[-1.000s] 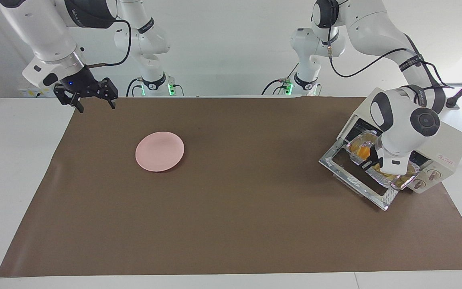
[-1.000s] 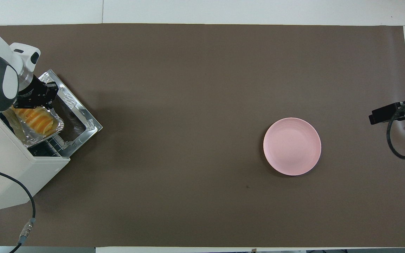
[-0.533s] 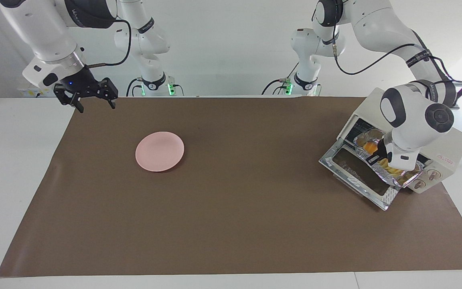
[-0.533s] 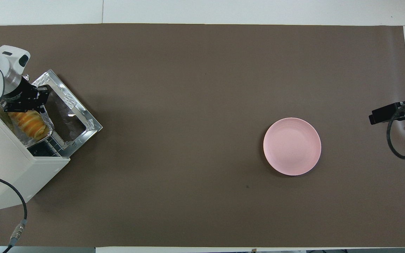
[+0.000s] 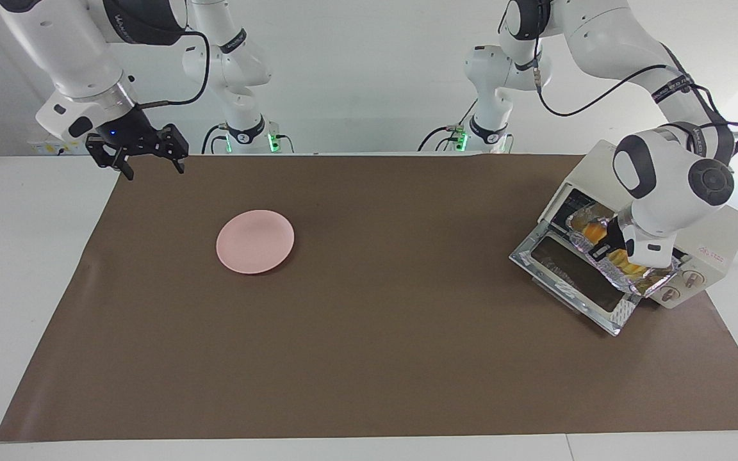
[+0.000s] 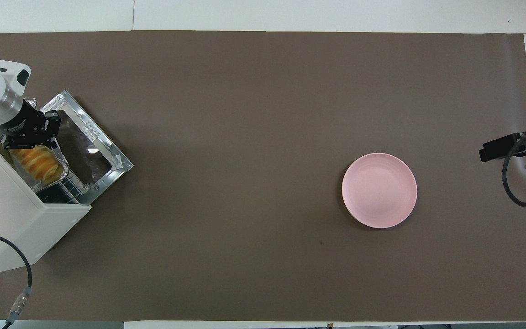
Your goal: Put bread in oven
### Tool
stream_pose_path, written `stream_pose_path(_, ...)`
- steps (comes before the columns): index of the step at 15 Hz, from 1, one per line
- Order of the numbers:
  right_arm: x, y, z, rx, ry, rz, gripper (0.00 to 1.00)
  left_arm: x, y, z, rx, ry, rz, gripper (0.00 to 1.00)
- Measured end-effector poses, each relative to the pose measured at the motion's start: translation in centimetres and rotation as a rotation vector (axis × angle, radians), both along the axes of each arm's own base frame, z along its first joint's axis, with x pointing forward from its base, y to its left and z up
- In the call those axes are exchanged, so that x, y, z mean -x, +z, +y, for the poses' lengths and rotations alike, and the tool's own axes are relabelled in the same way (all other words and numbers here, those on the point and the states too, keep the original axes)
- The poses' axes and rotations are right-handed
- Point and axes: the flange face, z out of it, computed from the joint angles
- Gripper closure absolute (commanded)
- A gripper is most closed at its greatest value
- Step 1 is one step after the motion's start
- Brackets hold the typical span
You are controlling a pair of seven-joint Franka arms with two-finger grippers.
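Table cover (image 5: 369,358): matt brown sheet, paper-like, smooth with faint creases.
Oven (image 5: 718,240): cream-white casing, smooth, low sheen.
Oven door (image 5: 567,275): shiny metal frame around dark glass, lying open at 8 o'clock from the casing.
Foil tray (image 6: 62,170): crinkled, bright silver foil.
Bread (image 6: 39,162): golden, ridged crust with a slight gloss.
Plate (image 6: 379,190): pale pink, smooth, matt.
Arms (image 5: 68,45): glossy white shells, black joints.

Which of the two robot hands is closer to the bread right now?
The left one. The left hand is at the foil tray holding the bread in the oven mouth. The right hand waits at the table's other end, past the pink plate.
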Motion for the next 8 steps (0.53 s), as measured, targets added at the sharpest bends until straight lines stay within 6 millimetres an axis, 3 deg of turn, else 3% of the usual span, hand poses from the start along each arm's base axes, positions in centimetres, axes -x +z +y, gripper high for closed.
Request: stream_pose_path(8,0.00,0.00,0.00,0.000,0.000,0.000,0.00,0.90,-0.60,-0.51,0.000,0.044,0.012,1.00)
